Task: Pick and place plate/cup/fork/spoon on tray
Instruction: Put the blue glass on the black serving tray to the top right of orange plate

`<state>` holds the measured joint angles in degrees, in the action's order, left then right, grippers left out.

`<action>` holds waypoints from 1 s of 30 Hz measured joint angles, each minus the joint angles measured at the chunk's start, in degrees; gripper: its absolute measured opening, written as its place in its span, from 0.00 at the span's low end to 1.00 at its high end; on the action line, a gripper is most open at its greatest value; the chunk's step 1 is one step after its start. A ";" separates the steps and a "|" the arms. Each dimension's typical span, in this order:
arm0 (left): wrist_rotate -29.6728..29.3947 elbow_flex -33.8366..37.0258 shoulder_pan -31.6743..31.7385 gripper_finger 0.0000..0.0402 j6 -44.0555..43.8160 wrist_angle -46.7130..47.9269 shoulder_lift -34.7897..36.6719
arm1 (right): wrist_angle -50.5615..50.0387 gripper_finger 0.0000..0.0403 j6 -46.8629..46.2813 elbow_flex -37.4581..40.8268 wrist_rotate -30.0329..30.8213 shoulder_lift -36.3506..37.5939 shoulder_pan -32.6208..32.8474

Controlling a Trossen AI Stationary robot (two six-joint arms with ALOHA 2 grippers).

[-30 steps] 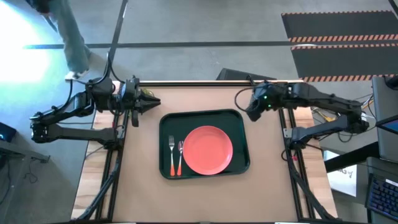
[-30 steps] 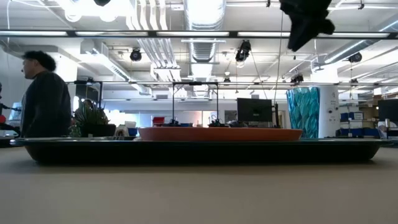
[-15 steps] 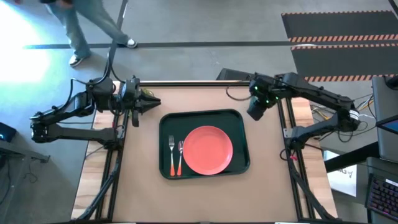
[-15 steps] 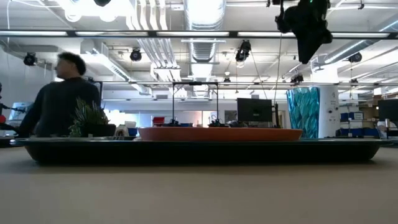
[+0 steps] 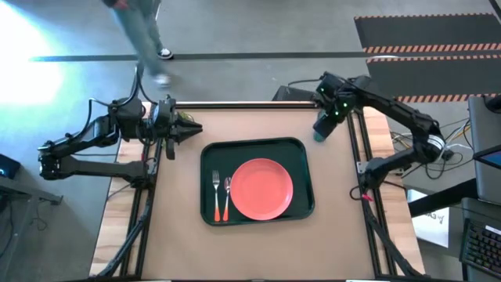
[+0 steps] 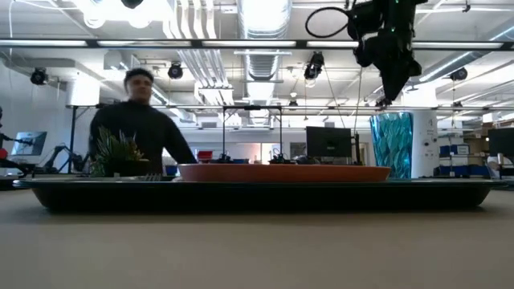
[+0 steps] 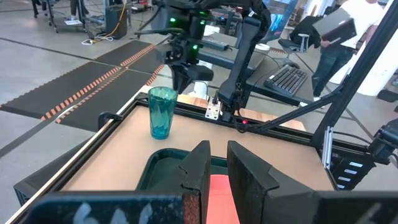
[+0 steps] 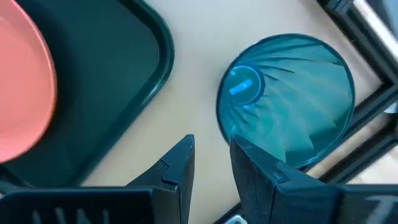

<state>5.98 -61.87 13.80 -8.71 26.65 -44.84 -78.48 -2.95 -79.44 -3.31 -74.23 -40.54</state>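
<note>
The teal cup [image 8: 286,118] stands upright on the table off the tray's far right corner; it also shows in the left wrist view [image 7: 161,112] and the low view [image 6: 391,144]. My right gripper [image 8: 212,158] hangs above it, pointing down, part open and empty, clear of the rim [image 6: 393,80]. The dark tray [image 5: 301,153] lies mid-table. On it lie the salmon plate [image 5: 261,189], the fork [image 5: 216,196] and the spoon [image 5: 227,194], both left of the plate. My left gripper [image 5: 193,129] waits shut off the tray's far left corner.
Black frame rails [image 5: 354,133] run along the table's far edge and right side, close behind the cup. A small green plant [image 6: 116,156] shows beyond the tray in the low view. A person [image 6: 140,120] walks behind the table.
My right gripper has swung a little toward the table's far edge and come down over the cup, tipping to point down. The cup, tray, plate, fork and spoon have stayed in place. The person behind the table has walked along it.
</note>
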 joint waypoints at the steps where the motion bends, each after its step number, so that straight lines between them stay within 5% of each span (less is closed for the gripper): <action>1: 0.00 0.00 0.00 0.09 0.02 0.01 0.00 | 0.29 0.23 0.13 0.00 -1.19 -0.27 -0.88; 20: 0.00 0.00 0.00 0.09 0.04 0.02 0.00 | 5.49 0.23 6.82 0.00 -7.24 -10.31 -2.75; 30: 0.00 0.00 0.00 0.09 0.09 0.01 -0.02 | 6.89 0.23 5.26 0.00 -7.68 -7.38 -2.68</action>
<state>5.98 -61.87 13.80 -8.62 26.66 -44.86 -71.59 2.31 -79.44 -10.98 -81.62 -43.22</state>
